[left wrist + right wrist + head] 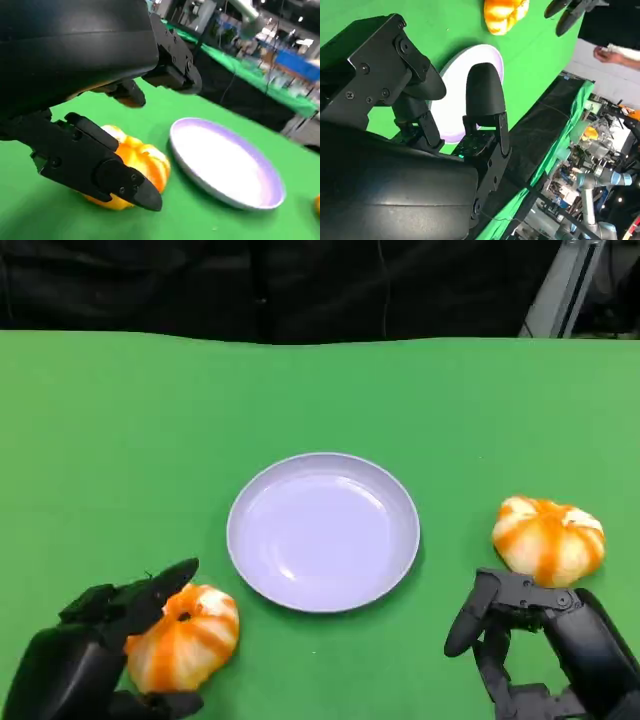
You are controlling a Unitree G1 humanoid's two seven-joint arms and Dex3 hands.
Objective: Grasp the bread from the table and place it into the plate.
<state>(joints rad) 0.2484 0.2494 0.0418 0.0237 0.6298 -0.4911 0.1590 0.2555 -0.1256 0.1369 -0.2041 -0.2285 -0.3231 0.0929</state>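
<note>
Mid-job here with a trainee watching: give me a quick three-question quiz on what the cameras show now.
1. True or false: the plate already holds bread.
2. Which robot hand has its fingers around a bread roll: A) left robot hand B) right robot hand C) both?
3. Fill in: the right roll lies on the green ____, just beyond the right robot hand.

Key: 1 false, the plate is bare. 2 A, its fingers flank the left roll, which rests on the table. 3 table.

Open green table cloth (120, 440) lies between my hands and the far edge; only the round lilac plate (323, 531) stands mid-table, bare inside, between two orange-striped buns (183, 636) (548, 538).
</note>
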